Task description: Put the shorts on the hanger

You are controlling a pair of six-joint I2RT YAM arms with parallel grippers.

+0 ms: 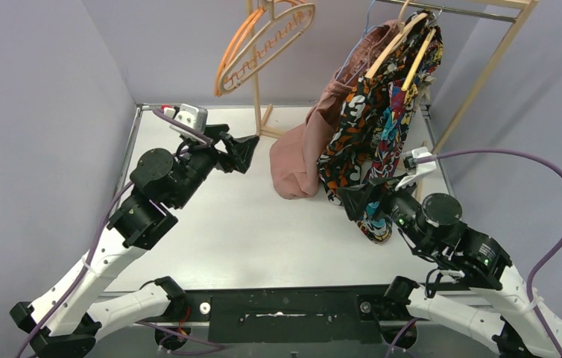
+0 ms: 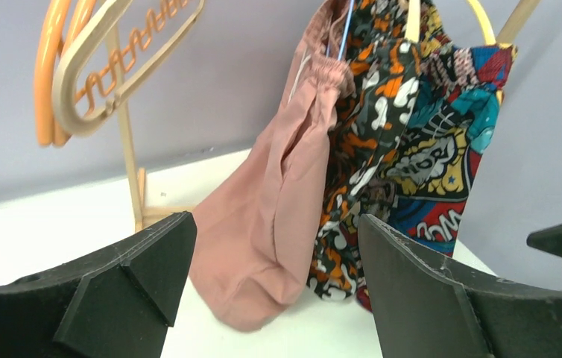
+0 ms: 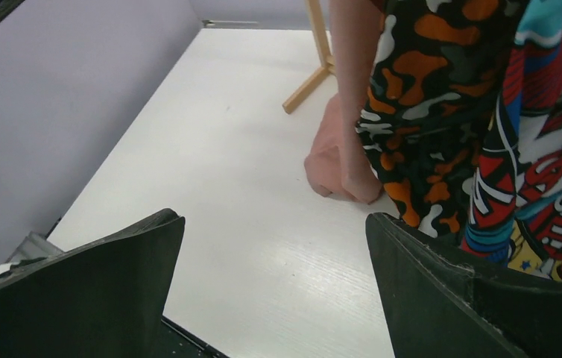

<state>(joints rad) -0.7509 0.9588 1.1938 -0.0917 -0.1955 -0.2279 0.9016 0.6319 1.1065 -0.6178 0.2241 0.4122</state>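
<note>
Left fingers (image 2: 114,298) and right fingers (image 3: 92,291) gape empty; dusty-pink fabric shorts (image 2: 278,194) hang from thin light-blue wire hanger (image 2: 346,30); seemingly only withdrawal remains.

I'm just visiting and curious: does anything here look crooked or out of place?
The dusty-pink fabric shorts hang lopsided from the thin light-blue wire hanger, their lower end slumped in a heap on the white table beside the multicoloured patterned garment. Nothing looks spilled or broken.
</note>
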